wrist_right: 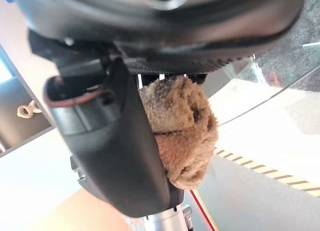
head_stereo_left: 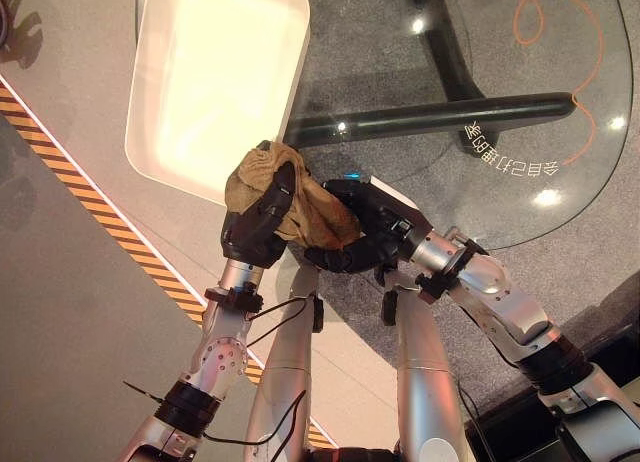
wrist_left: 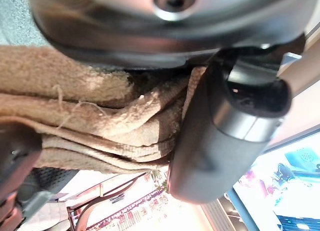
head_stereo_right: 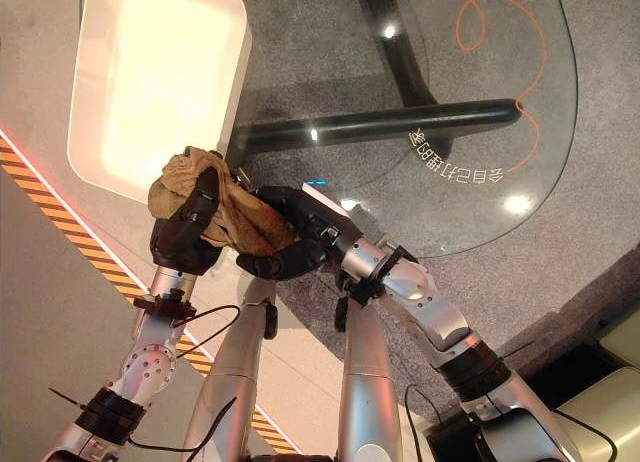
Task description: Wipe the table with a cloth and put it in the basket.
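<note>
Both hands meet just off the near edge of the glass table (head_stereo_left: 560, 132), sharing one bunched cloth (head_stereo_left: 300, 204). The cloth is tan terry, coarse and looped, folded into thick rumpled layers with a few loose threads. The left hand (head_stereo_left: 256, 227) has its dark fingers curled over the top of the bundle, clamping it against the palm. The right hand (head_stereo_left: 362, 237) cups the other end from beside and below, its fingers bent round the fabric.

The table is a rounded sheet of clear glass with an orange squiggle and white lettering printed on it; through it show a glossy black tubular leg (head_stereo_left: 440, 117) and speckled grey carpet. Beside the table stands a white basket (head_stereo_left: 160, 132), a smooth rounded rectangle with a pale glowing inside. The cloth is level with the basket's near corner, held in the air and touching neither basket nor glass. A black-and-orange striped strip (head_stereo_left: 110, 217) runs slantwise across the floor under the left arm.

The left wrist view brings out the cloth's stacked folds pressed under a glossy dark finger (wrist_left: 225, 136). The right wrist view shows a rounded wad of the cloth (wrist_right: 182, 133) bulging out beside that hand's thumb (wrist_right: 120, 156).
</note>
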Tool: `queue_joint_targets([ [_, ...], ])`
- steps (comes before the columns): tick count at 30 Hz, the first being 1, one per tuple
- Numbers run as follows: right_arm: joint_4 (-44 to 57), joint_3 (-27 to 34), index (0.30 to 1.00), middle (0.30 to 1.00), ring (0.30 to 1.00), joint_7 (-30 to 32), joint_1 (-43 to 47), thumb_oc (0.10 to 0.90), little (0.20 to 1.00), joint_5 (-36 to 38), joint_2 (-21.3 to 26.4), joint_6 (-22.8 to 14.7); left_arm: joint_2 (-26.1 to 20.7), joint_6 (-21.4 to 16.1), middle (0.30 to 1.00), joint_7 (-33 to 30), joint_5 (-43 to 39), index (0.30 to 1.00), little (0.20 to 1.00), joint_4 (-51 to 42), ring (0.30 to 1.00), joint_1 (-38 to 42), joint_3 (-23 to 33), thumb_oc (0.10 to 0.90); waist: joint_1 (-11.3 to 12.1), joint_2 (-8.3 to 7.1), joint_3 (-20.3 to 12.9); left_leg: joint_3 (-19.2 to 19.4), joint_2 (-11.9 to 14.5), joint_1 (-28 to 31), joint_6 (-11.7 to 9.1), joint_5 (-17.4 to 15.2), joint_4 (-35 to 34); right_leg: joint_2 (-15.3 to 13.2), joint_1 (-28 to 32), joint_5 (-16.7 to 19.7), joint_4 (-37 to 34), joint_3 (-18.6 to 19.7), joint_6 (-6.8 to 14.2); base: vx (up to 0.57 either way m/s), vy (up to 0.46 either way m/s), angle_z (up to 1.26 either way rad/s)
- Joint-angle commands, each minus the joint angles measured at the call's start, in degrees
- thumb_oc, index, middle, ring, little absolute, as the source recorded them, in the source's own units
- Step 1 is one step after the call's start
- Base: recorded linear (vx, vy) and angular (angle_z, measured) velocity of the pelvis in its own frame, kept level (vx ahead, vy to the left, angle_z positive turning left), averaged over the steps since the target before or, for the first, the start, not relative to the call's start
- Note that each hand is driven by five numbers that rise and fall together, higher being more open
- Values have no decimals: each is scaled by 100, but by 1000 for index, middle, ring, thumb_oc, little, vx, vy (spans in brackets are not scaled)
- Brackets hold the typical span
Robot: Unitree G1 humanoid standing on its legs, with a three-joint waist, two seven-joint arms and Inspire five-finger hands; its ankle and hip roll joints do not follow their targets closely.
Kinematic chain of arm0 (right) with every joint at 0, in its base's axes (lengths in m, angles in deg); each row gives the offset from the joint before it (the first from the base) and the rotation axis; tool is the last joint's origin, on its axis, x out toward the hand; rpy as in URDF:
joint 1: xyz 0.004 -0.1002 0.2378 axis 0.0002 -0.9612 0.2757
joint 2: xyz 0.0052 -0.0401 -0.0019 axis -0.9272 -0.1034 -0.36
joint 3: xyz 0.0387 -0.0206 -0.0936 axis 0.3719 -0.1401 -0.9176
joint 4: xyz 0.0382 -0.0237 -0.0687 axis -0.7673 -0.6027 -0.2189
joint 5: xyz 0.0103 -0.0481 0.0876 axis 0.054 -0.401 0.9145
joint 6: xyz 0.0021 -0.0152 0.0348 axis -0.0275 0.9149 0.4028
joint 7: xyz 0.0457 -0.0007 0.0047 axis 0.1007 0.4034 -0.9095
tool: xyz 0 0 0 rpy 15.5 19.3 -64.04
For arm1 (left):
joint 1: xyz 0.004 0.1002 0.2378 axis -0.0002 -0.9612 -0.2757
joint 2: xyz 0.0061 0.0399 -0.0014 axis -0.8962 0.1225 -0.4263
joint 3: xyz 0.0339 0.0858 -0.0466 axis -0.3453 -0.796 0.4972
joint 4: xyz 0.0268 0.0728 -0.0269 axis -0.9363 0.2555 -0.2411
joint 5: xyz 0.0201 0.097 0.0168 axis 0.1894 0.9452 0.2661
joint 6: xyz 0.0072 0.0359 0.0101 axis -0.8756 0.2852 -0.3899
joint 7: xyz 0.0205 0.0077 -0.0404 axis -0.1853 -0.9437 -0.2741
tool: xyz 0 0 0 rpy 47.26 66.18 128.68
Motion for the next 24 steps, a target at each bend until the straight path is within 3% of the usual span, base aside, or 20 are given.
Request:
queue_joint_targets([
  [1, 910, 531, 900, 900, 900, 168, -101, 800, 900, 208, -47, -765, 108, -246, 300, 755, 143, 300, 200, -1119, 300, -10, 206, 100, 71, -71, -153, 303, -386, 204, 395, -593, 376, 505, 230, 813, -979, 135, 124, 0, 0, 0],
  [17, 1033, 1413, 900, 900, 900, 274, -686, 800, 900, 528, -219, -1535, 161, -176, 300, 889, 164, 300, 200, -1152, 300, -244, 517, 100, -35, -126, -153, 334, -329, 224, 395, -657, 345, 531, 252, 814, -1004, 168, 152, 0, 0, 0],
  [22, 1065, 1520, 900, 900, 900, 153, -803, 800, 900, 616, -398, -1483, 205, -452, 300, 945, -33, 300, 200, -1147, 300, -254, 645, 100, -52, -117, -153, 343, -328, 211, 399, -667, 356, 541, 231, 803, -988, 189, 149, 0, 0, 0],
  [24, 1024, 1525, 900, 900, 900, 74, -850, 800, 900, 651, -444, -1371, 220, -748, 300, 983, -53, 300, 200, -1184, 300, -251, 770, 100, -45, -108, -153, 351, -321, 234, 390, -674, 345, 532, 252, 774, -991, 190, 142, 0, 0, 0],
])
